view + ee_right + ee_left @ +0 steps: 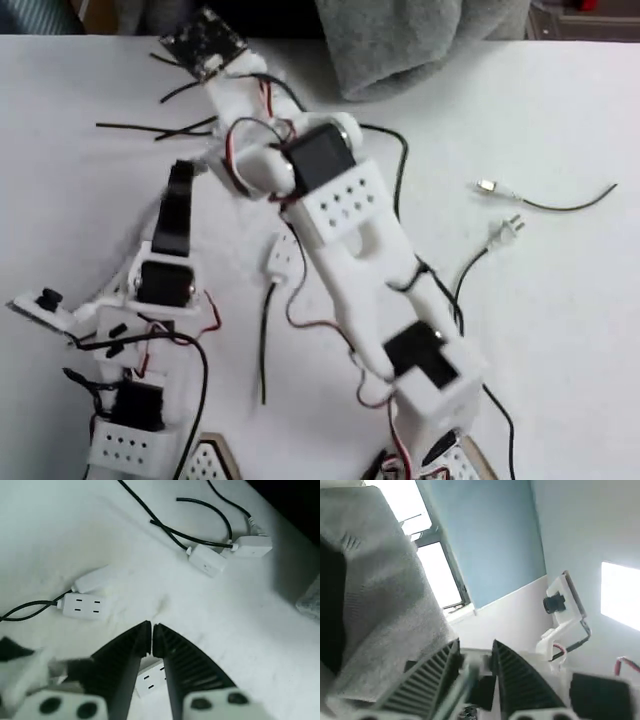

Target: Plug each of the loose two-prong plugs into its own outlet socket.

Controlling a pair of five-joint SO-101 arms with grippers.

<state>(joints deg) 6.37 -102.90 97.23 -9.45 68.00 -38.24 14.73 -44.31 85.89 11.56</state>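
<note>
Two loose two-prong plugs lie on the white table at the right, one (510, 228) on a black cable and another (487, 187) on a thin cable behind it. My right gripper (151, 630) is shut with nothing in it and hovers over a white outlet block (149, 676). Another outlet block (82, 605) on a black cable lies beside it, and two more white outlet blocks (207, 560) lie farther off. My left gripper (475, 652) points up off the table, its black fingers (180, 205) narrowly open around something. A white outlet (283, 255) lies between the arms.
The right arm (345, 235) stretches diagonally across the table's middle to the far left. Black cables (150, 130) trail at the far left. A grey cloth (400, 40) hangs over the far edge. The table to the right of the plugs is bare but for the thin cable.
</note>
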